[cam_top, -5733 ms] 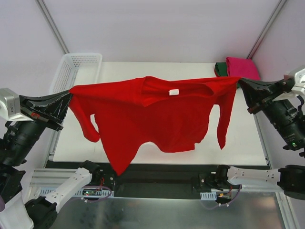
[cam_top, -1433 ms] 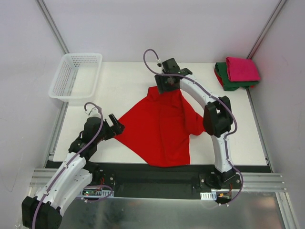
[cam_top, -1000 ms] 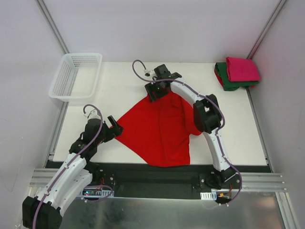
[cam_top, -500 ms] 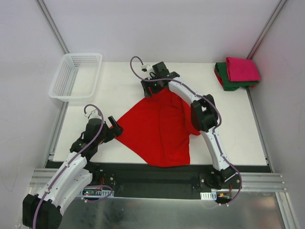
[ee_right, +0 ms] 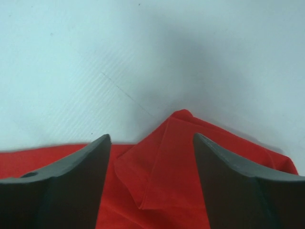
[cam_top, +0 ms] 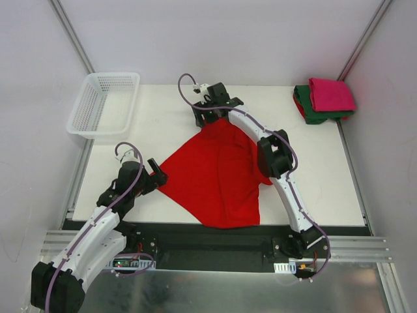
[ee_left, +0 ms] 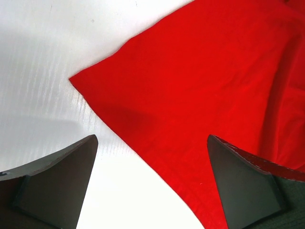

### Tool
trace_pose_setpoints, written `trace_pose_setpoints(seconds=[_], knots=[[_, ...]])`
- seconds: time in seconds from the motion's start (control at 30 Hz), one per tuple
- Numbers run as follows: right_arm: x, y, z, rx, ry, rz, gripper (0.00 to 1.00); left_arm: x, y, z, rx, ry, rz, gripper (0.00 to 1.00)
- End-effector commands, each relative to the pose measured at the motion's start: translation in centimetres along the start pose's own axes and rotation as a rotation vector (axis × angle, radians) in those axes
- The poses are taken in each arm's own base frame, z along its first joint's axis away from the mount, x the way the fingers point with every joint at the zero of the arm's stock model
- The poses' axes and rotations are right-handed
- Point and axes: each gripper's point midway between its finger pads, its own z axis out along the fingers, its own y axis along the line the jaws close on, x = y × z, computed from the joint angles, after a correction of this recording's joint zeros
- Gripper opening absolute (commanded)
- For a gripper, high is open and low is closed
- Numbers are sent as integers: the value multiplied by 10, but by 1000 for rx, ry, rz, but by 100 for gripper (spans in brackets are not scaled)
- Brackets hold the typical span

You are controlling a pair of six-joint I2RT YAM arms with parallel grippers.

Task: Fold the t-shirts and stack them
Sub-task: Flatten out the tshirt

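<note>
Top external view is showing our red t-shirt (cam_top: pixel 218 179) lying unfolded on the desk (cam_top: pixel 163 104), pink t-shirt (cam_top: pixel 331 93) folded on green t-shirt (cam_top: pixel 305 107) far right. Our left pincer (ee_left: pixel 151 139) and right pincer (ee_right: pixel 150 138) are hovering wide, empty.

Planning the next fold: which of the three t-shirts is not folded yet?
The red t-shirt, lying loose and rumpled in the middle. The pink t-shirt sits folded atop the folded green t-shirt in the far right corner.
</note>
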Motion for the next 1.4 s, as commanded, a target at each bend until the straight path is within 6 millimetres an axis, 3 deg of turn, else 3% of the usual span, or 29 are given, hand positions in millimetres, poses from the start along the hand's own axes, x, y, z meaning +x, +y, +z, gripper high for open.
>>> trace_pose_setpoints(seconds=[0.0,0.33,0.53,0.73,1.1,1.2,1.23,1.3,1.37], knots=[[-25,-14,-13,43,-59,14,67,-6,-3,3,4,-27,-4,99],[7,-26,-21,102,72,-10,66,-10,-8,2,24,-39,-4,99],[12,-24,-21,110,106,-40,67,-11,-9,0,37,-50,-1,99],[21,-21,-20,105,142,-52,57,-9,-8,-1,45,-56,-9,99],[58,-19,-22,100,263,-71,53,-8,-8,-1,45,-51,-12,99],[65,-19,-24,98,286,-66,40,-10,-9,-2,52,-59,-13,99],[65,-19,-24,100,289,-63,24,-10,-9,-2,51,-58,-11,99],[70,-19,-26,106,301,-56,6,-10,-9,-3,55,-61,-10,99],[66,-20,-32,121,290,-42,1,-10,-10,-3,60,-61,-8,99]])
